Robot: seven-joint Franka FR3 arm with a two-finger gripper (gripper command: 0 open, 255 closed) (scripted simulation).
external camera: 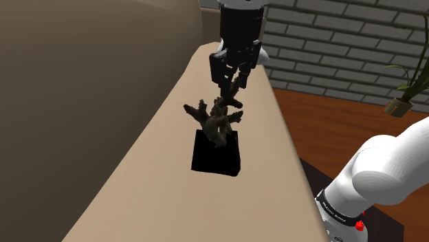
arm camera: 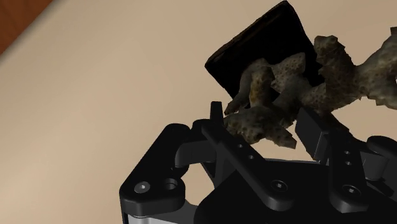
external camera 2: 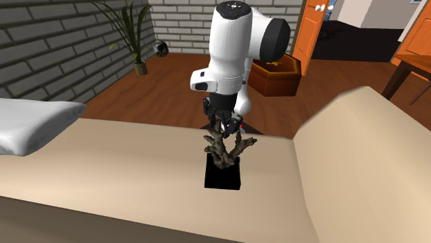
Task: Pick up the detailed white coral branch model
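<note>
Clamping the brownish coral (external camera: 218, 122) at its twelve-o'clock tip, the tool (external camera: 232, 88) has its grasp (black base (external camera: 216, 157) seemingly unraised); lifting remains.

Coral branch (external camera: 218, 122) upright on its base (external camera: 215, 155), base standing on the ledge (external camera: 271, 148), gripper (external camera: 230, 88) directly above it with an upper twig clasped between the fingers (arm camera: 219, 130), potted plant (external camera: 395, 106) on the floor (external camera: 330, 130) at the shoulder view's far right, before the wall (external camera: 330, 41).
</note>
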